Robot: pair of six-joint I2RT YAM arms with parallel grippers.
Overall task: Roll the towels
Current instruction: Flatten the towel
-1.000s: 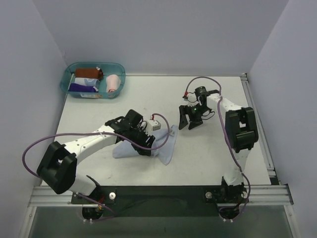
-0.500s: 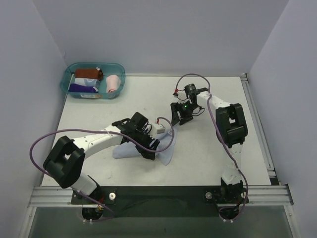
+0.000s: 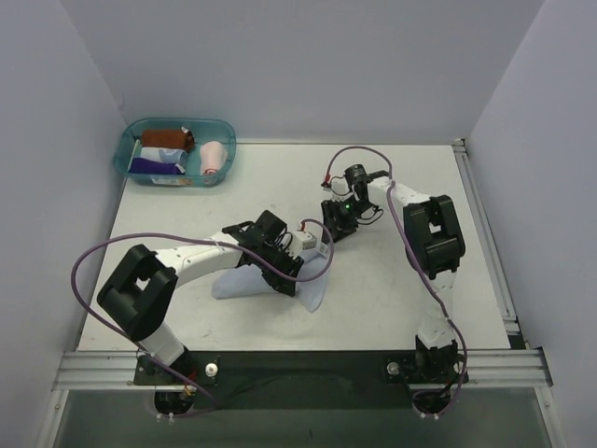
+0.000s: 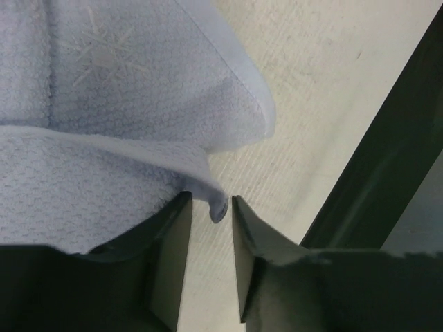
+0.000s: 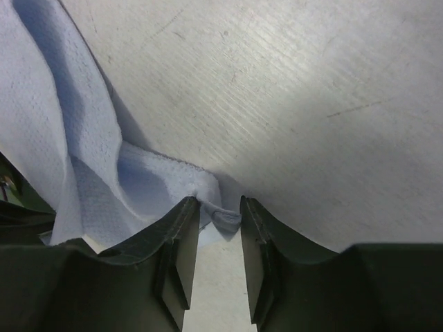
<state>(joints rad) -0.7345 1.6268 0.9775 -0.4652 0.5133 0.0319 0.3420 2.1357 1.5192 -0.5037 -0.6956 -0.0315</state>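
Note:
A light blue towel (image 3: 233,283) lies crumpled on the table, partly hidden under my left arm. My left gripper (image 3: 285,273) is low over its near right edge. In the left wrist view the towel (image 4: 104,104) has a folded corner hanging into the narrow gap of the left gripper (image 4: 211,202), which stands open and is not pinching it. My right gripper (image 3: 334,222) is at the towel's far right corner. In the right wrist view that bunched corner of the towel (image 5: 97,187) sits between the tips of the right gripper (image 5: 220,205), which is narrowly open.
A teal tub (image 3: 179,120) stands at the back left with a rolled pale pink towel (image 3: 214,156) and other rolled cloths inside. A dark metal rail (image 4: 374,187) along the table's near edge shows close to the left gripper.
Both grippers have narrowed. The right gripper came left and down onto the towel's far corner. The left gripper shifted right along the towel's near edge.

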